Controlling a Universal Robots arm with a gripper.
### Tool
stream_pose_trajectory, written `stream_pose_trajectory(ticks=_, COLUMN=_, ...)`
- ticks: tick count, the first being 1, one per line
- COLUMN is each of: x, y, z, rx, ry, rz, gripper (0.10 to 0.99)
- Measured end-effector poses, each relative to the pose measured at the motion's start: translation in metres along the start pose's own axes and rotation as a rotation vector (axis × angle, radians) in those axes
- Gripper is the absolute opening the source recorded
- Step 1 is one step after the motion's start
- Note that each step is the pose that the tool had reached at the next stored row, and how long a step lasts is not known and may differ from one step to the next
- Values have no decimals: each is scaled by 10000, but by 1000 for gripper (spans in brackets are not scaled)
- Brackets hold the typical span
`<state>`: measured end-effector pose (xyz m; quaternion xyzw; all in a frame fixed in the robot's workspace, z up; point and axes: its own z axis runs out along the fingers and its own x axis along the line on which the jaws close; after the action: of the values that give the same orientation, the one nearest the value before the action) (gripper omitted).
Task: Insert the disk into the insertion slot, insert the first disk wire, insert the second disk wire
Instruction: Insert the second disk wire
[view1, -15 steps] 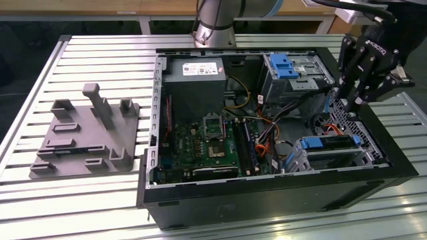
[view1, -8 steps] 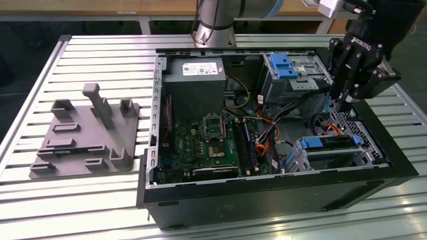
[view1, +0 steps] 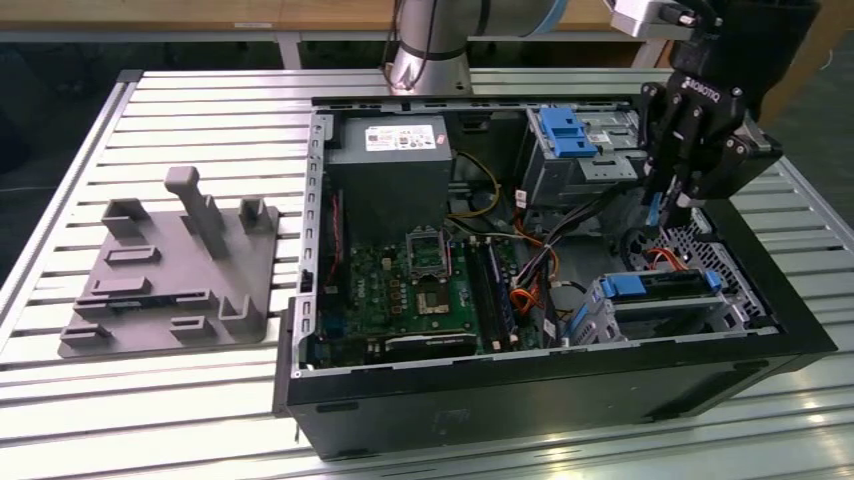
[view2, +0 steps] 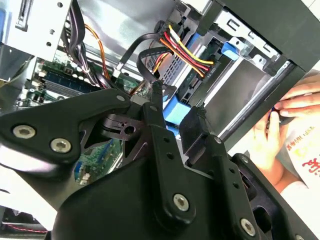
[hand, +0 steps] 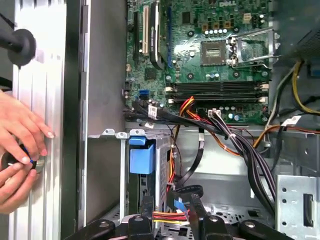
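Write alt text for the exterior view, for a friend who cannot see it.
A robot arm's black gripper reaches down into an open computer case, at the exterior view's right, near the disk in its blue frame, which sits in the insertion slot. The case lies on a slatted metal table beside a grey fixture.

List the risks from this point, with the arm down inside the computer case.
1. A person's hands sit just outside the case wall, close to the end effector. A sideways swing might hit them.
2. Loose red and yellow wires and black cables hang right by the end effector and could snag or get pulled when it moves.
3. The circuit board lies bare nearby, so a dragged cable or stray move may scrape it.
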<state>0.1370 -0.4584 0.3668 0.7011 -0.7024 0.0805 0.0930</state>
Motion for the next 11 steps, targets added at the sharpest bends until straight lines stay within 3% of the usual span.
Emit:
stream_pose_trajectory(ticks=4, x=-57, y=6, z=10, rx=21, ry=308, rz=-80, gripper=416)
stream_pose_trajectory(ticks=9, x=-162, y=10, z=16, rx=28, ry=765, rz=-105, gripper=416)
stream_pose_trajectory(ticks=11, x=-213, y=12, z=19, rx=29, ry=964, rz=-110, gripper=333)
